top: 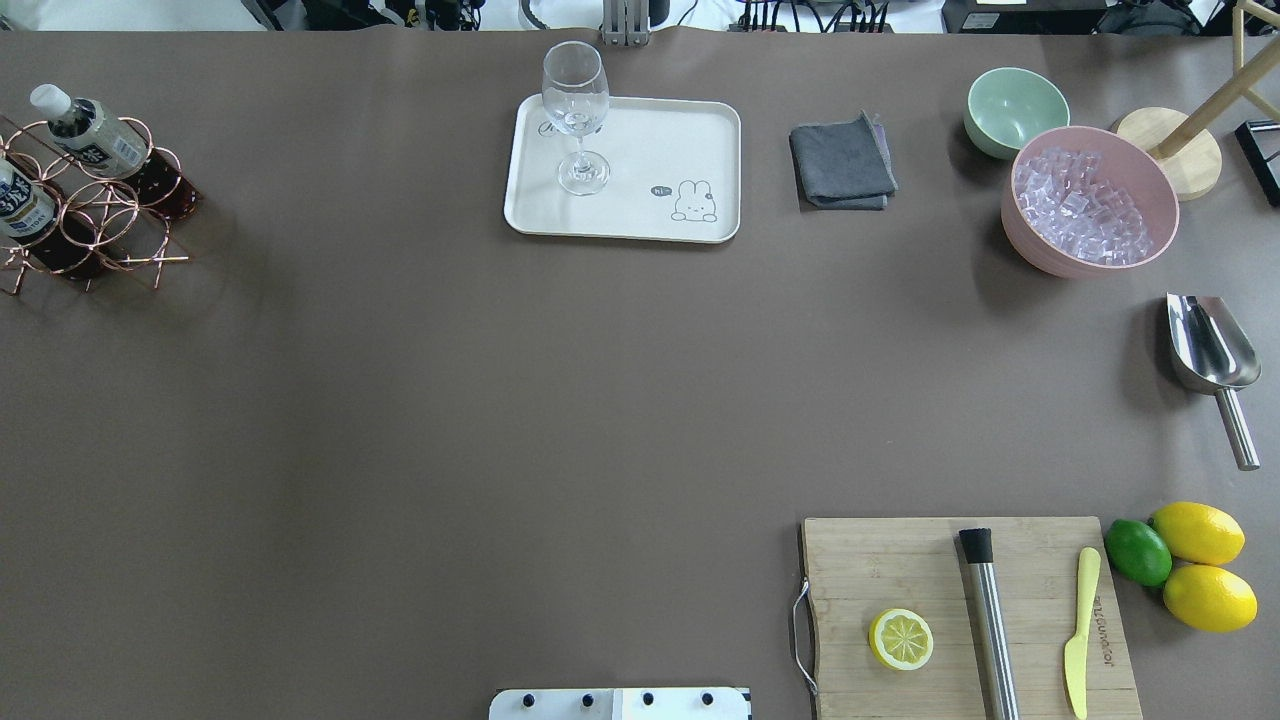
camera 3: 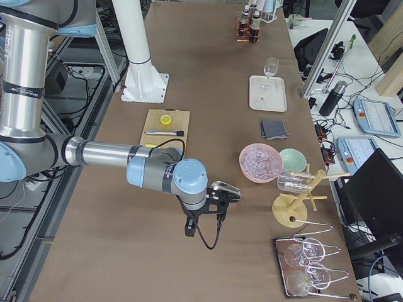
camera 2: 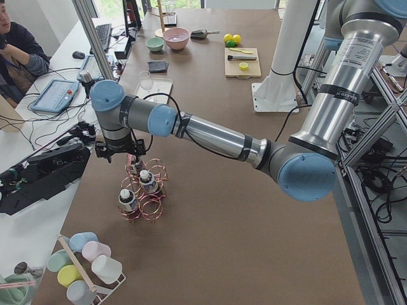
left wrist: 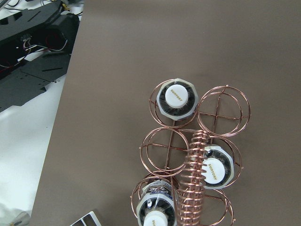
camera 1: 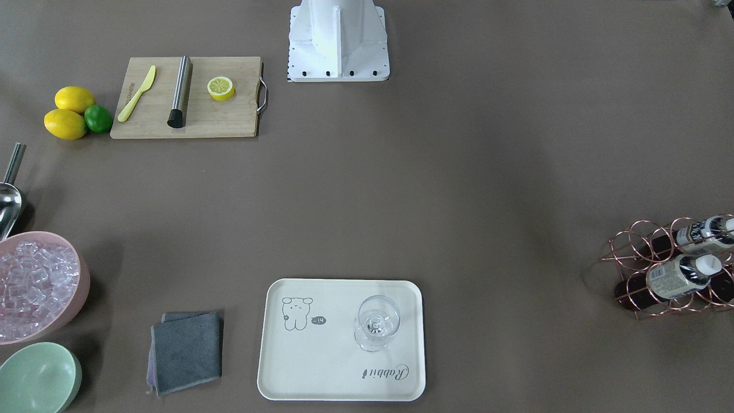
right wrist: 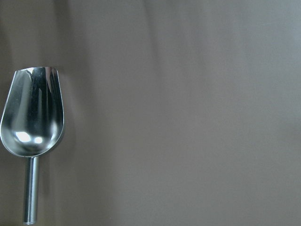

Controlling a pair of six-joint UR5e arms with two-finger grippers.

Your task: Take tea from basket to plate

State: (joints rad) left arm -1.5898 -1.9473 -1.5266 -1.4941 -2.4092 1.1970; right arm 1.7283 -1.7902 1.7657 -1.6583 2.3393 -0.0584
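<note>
Three tea bottles with white caps stand in the copper wire basket (left wrist: 167, 146): one at the far ring (left wrist: 175, 96), one by the coiled handle (left wrist: 214, 170), one at the near edge (left wrist: 155, 219). The basket also shows at the table's end in the front view (camera 1: 636, 246) and the overhead view (top: 110, 215). The cream plate (top: 640, 130) holds a wine glass (top: 577, 110). My left gripper (camera 2: 130, 155) hovers over the basket; it is open. My right gripper (camera 3: 192, 226) hangs above the table near the scoop; it is open.
A metal scoop (right wrist: 30, 122) lies below the right wrist. A pink bowl of ice (top: 1090, 200), a mint bowl (top: 1015, 105) and a grey cloth (top: 842, 160) sit beside the plate. A cutting board (top: 900, 570) holds a lemon half, muddler and knife, with lemons and a lime (top: 1138, 552) beside it.
</note>
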